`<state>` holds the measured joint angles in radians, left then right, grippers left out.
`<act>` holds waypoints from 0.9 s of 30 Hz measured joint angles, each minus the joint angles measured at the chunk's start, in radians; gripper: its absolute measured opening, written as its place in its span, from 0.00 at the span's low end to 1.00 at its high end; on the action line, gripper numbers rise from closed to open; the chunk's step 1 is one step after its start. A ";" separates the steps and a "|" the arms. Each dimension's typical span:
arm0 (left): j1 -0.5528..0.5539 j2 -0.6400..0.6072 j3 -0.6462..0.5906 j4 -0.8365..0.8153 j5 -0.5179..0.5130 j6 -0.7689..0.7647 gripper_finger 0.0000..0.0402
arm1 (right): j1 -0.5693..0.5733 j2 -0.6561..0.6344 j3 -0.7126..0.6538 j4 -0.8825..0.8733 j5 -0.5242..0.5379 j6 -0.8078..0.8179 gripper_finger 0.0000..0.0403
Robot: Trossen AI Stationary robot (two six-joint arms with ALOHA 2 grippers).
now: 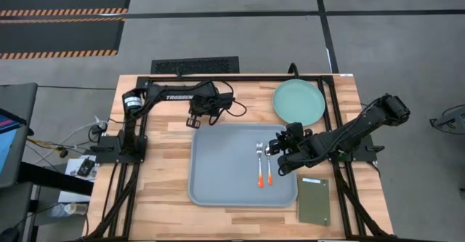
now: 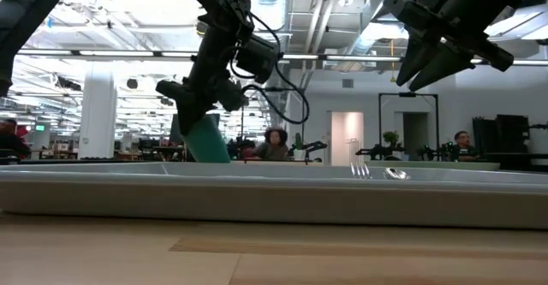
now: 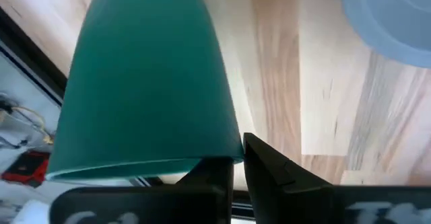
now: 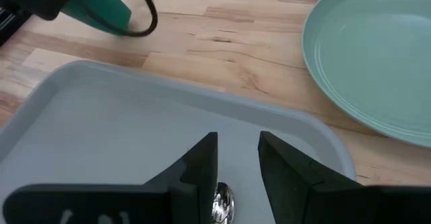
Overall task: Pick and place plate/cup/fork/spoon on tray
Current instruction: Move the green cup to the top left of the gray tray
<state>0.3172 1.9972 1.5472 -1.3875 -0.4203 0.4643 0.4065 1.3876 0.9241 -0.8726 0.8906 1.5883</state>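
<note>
My left gripper (image 1: pixel 195 118) is shut on the dark green cup (image 2: pixel 205 139), just beyond the tray's far left corner. The grey-blue tray (image 1: pixel 225 169) lies mid-table. The fork (image 1: pixel 259 163) and the spoon (image 1: pixel 269 163) lie side by side on its right half, orange handles toward the near edge. My right gripper (image 1: pixel 280 146) hovers open and empty above the spoon's bowl (image 4: pixel 223 204). The mint-green plate (image 1: pixel 298 102) rests on the table beyond the tray's far right corner. My left gripper pinches the cup's wall at its rim (image 3: pixel 232 153) between its two fingers; which finger is inside the cup does not show. The cup is lifted clear of the table, hangs tilted below the gripper, and its closed end points away from the fingers.
A dark olive slab (image 1: pixel 314 200) lies on the table right of the tray's near right corner. Black frame rails run along the table's left, right and far sides. The tray's left half (image 1: pixel 218 162) is bare.
</note>
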 joint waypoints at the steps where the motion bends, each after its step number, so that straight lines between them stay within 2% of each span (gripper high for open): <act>1: -0.005 0.000 0.000 0.005 -0.007 0.004 0.06 | 0.000 0.000 0.000 0.000 0.000 0.000 0.33; 6: -0.021 0.000 0.001 0.024 -0.058 0.021 0.10 | 0.000 0.000 0.000 0.000 0.000 0.000 0.33; 13: -0.038 0.000 0.001 0.042 -0.055 0.047 0.18 | 0.000 0.000 0.000 0.000 0.000 0.000 0.33; 27: -0.044 -0.017 0.001 0.044 -0.061 0.022 0.48 | 0.000 0.000 0.000 0.000 -0.003 0.000 0.33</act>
<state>0.2729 1.9803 1.5482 -1.3430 -0.4810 0.4861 0.4065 1.3876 0.9241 -0.8730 0.8879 1.5879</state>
